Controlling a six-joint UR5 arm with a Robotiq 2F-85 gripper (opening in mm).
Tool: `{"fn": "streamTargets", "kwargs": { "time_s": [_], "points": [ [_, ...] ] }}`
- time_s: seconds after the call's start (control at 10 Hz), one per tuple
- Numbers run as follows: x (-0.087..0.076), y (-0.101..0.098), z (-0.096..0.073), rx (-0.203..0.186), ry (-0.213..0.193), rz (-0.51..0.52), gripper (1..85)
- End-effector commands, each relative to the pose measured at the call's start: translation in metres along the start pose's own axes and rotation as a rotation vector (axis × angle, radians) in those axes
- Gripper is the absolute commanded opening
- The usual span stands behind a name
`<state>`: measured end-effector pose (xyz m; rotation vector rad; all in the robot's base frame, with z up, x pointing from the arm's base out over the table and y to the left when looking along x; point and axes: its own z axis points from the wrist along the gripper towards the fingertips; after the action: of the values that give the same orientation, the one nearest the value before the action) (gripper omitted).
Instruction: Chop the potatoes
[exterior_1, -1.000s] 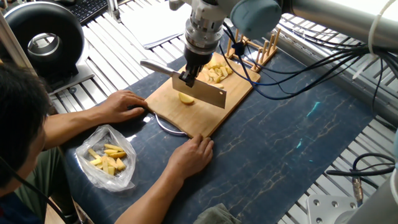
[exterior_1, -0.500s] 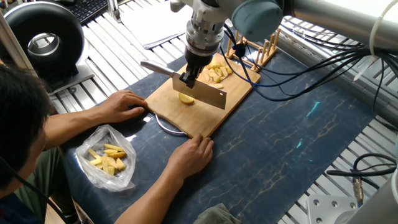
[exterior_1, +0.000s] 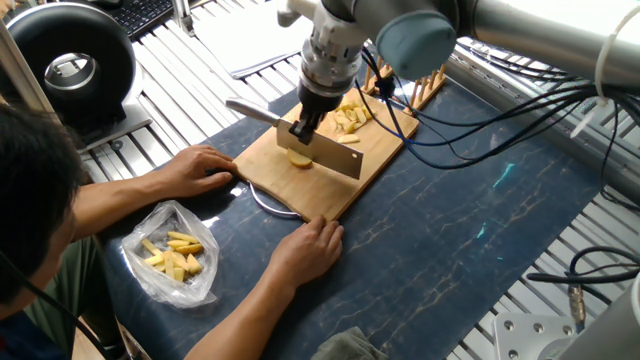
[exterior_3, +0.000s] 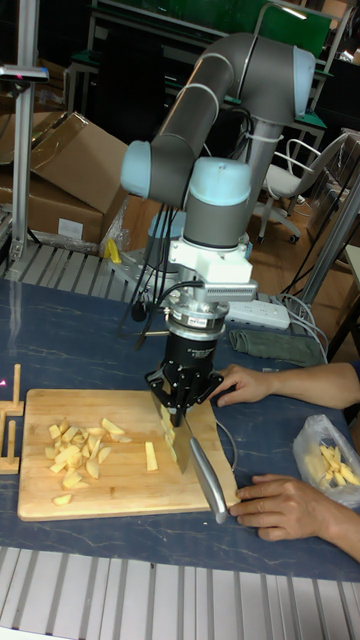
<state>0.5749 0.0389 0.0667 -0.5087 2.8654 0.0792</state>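
on the dark counter (exterior_1: 470, 250) a wooden board (exterior_1: 375, 160) carries the potatoes (exterior_1: 349, 118), the gripper (exterior_1: 303, 128) clamped on a cleaver (exterior_1: 335, 155) seemingly biting one piece while two hands (exterior_1: 305, 250) steady the board.

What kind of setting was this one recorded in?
Most likely a robotics lab or workshop, not a kitchen: cardboard boxes and an office chair sit behind the arm, loose cables trail over the table, and a person's hands steady the cutting board.

Pale yellow cut potatoes (exterior_1: 348, 118) lie heaped, one larger chunk (exterior_1: 299, 158) apart nearby.
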Motion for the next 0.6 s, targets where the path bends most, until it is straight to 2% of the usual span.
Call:
{"fn": "streamTargets", "kwargs": {
  "time_s": [0.0, 0.1, 0.2, 0.5],
  "points": [
    [0.005, -0.004, 0.01, -0.003, -0.035, -0.01, 1.0],
    [0.002, -0.006, 0.018, 0.002, -0.056, -0.014, 1.0],
    [0.002, -0.009, 0.014, 0.003, -0.05, -0.019, 1.0],
    [0.006, -0.013, -0.036, -0.035, 0.035, -0.034, 1.0]
  ]
}}
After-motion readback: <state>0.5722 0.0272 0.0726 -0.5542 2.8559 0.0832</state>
